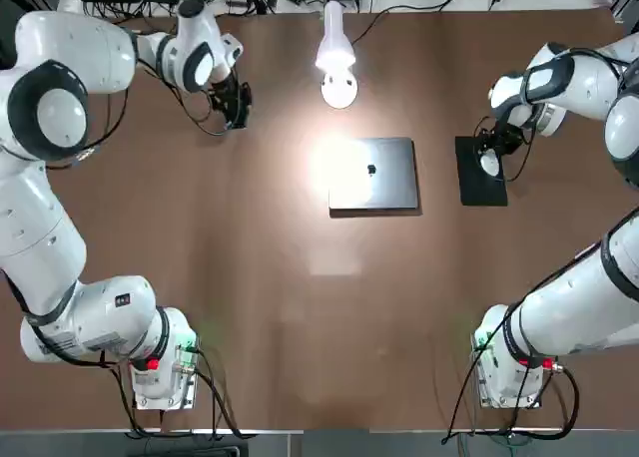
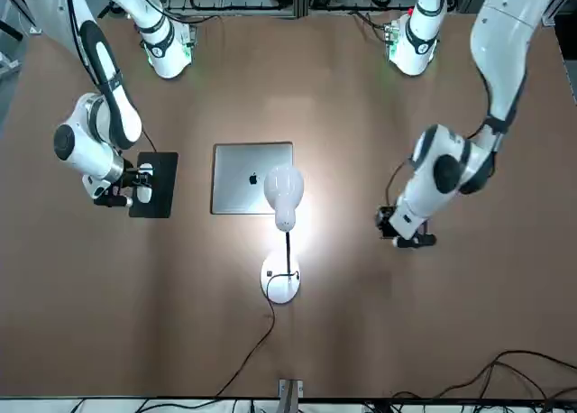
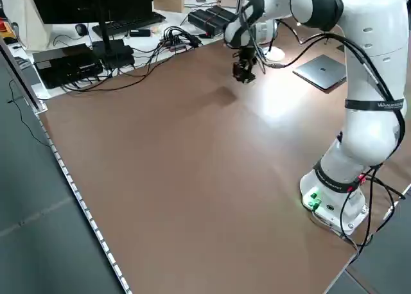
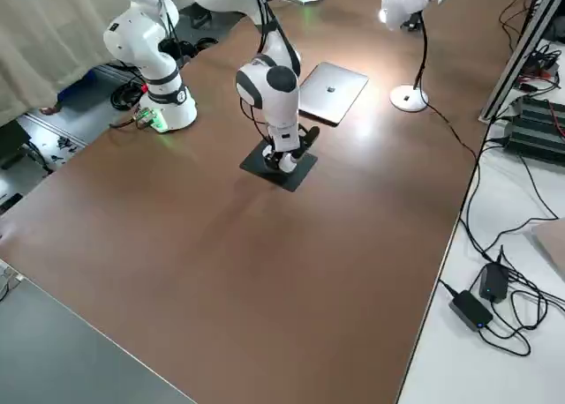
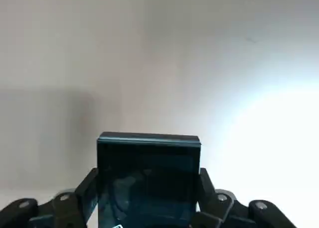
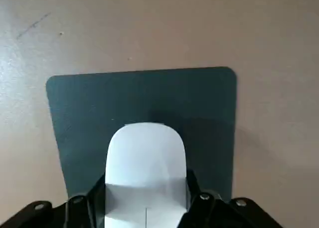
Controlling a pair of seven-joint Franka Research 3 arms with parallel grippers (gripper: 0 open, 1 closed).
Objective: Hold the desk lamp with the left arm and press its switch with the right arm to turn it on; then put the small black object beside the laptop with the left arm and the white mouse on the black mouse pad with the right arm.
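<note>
Across the brown tabletop (image 1: 280,277), with a person-free desk strip of cables (image 3: 173,40) beyond its edge, the lamp (image 1: 338,63) glows near the laptop (image 1: 374,174). The left gripper (image 5: 148,198) is clamped on the black block (image 5: 148,178); the right gripper (image 6: 145,203), parted to the mouse's width, grips the white mouse (image 6: 145,173) at the black pad (image 6: 144,103).

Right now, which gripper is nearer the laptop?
The right. Right gripper is at the black pad just beside the laptop; left gripper is farther off, toward the lamp side.
</note>
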